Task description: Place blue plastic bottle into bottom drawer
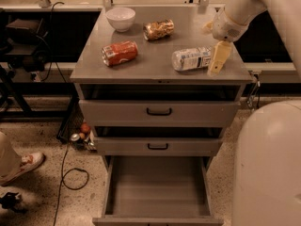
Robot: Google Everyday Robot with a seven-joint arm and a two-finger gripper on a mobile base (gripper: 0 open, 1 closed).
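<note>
The bottle lies on its side on the cabinet top, near the front right corner. The gripper hangs over the cabinet top, inside the right edge, with its fingers spread. One pale finger is just beside the bottle's right end, and whether it touches I cannot tell. The red can lies toward the left edge, with the gold can and white bowl along the back edge. The bottom drawer stands pulled out.
</note>
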